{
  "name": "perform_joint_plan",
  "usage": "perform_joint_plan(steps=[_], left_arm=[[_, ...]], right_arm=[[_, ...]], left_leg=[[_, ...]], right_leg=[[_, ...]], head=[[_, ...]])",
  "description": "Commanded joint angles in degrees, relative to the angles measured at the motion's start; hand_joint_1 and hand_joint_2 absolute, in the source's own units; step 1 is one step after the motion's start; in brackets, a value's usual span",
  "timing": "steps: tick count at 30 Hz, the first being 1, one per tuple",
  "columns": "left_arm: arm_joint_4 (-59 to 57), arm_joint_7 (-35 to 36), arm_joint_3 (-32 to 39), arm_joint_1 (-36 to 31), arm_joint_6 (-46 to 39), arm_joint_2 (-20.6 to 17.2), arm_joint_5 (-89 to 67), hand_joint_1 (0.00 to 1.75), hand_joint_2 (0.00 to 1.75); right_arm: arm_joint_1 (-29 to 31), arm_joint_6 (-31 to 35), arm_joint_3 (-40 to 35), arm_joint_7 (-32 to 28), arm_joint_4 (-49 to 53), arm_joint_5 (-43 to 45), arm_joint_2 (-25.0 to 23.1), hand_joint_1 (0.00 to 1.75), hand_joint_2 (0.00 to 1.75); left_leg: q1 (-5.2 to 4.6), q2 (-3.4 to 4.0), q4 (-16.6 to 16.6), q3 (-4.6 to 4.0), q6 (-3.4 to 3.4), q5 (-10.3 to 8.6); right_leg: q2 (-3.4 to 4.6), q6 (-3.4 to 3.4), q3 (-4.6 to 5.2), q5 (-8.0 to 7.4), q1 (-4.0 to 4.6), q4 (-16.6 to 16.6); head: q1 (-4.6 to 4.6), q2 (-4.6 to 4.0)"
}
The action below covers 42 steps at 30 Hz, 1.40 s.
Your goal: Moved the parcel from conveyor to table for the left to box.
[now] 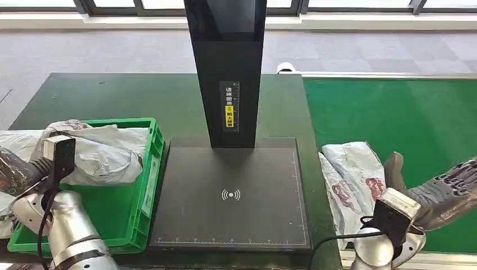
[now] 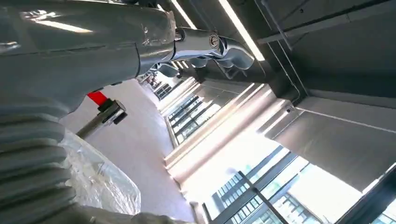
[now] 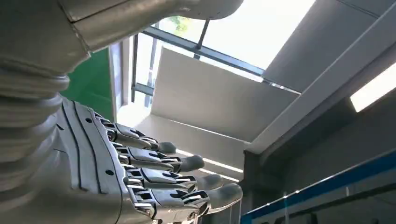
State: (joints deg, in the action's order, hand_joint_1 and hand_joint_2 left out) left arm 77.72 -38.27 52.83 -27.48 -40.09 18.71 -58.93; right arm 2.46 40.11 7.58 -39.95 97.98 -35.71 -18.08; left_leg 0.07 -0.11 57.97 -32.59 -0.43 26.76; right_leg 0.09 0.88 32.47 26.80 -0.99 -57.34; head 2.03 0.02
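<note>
Parcel [image 1: 351, 180] lies at 4 o'clock on conveyor [image 1: 405, 118], not yet on worktop [image 1: 140, 95]. Right hand [image 1: 444, 194] fingers spread, empty. Left hand [image 1: 17, 169]: grip cannot tell. Transfer pending.

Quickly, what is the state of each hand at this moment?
Left hand: by the parcels at the green crate; cannot be told whether it holds one.
Right hand: open, fingers apart, holding nothing, beside the parcel on the conveyor.
</note>
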Motion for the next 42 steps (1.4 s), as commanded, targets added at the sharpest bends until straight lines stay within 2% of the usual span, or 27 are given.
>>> perform_joint_plan(steps=[1, 25, 26, 28, 30, 42], left_arm=[[-1.43, -0.42, 5.08, -3.64, 0.09, 1.29, -0.39, 0.00, 1.75], [-1.41, -0.40, 5.23, -3.62, 0.09, 1.29, -0.54, 0.00, 1.75], [7.40, -1.73, 3.36, -1.13, 0.09, 1.29, 4.86, 0.00, 1.75], [2.98, -0.60, 4.18, -1.07, 0.09, 1.29, 0.39, 0.00, 1.75], [-3.51, 4.85, 1.29, -1.34, 0.09, 0.25, -2.80, 0.00, 1.75], [-0.71, 3.48, 2.01, -1.64, 0.09, 0.63, 0.34, 0.00, 1.75]], right_arm=[[1.04, -0.11, 2.44, -0.05, -3.67, 0.34, -1.92, 0.00, 1.75], [1.10, -0.11, 2.47, -0.05, -3.88, 0.39, -1.92, 0.00, 1.75], [1.22, -0.11, 2.70, -0.05, -4.61, 0.09, -1.92, 0.00, 1.75], [1.03, -0.11, 3.18, -0.05, -4.50, 0.11, -1.92, 0.00, 1.75], [0.83, -0.11, 3.73, -0.05, -4.24, 0.09, -1.92, 0.00, 1.75], [0.64, -0.11, 3.68, -0.05, -4.03, 0.06, -1.92, 0.00, 1.75]], left_leg=[[0.08, -0.03, -0.01, -0.02, -0.02, -0.03], [0.11, -0.03, -0.05, -0.02, -0.03, -0.06], [0.12, -0.04, -0.09, -0.03, -0.04, -0.09], [0.09, 0.12, 0.02, 0.00, -0.02, 0.03], [0.07, -0.03, -0.06, 0.04, -0.02, -0.03], [0.07, 0.00, -0.04, -0.01, -0.03, -0.04]], right_leg=[[-0.05, -0.06, -0.02, -0.03, 0.09, 0.05], [-0.05, -0.08, -0.04, -0.08, 0.12, 0.13], [-0.06, -0.10, -0.03, -0.10, 0.14, 0.15], [0.11, -0.05, 0.01, -0.04, 0.09, 0.03], [-0.04, -0.05, -0.10, -0.03, 0.07, 0.07], [-0.06, -0.08, 0.00, -0.04, 0.08, 0.06]], head=[[0.00, -0.02], [0.00, -0.02], [0.00, -0.02], [0.00, 0.00], [0.00, 0.00], [0.00, 0.00]])
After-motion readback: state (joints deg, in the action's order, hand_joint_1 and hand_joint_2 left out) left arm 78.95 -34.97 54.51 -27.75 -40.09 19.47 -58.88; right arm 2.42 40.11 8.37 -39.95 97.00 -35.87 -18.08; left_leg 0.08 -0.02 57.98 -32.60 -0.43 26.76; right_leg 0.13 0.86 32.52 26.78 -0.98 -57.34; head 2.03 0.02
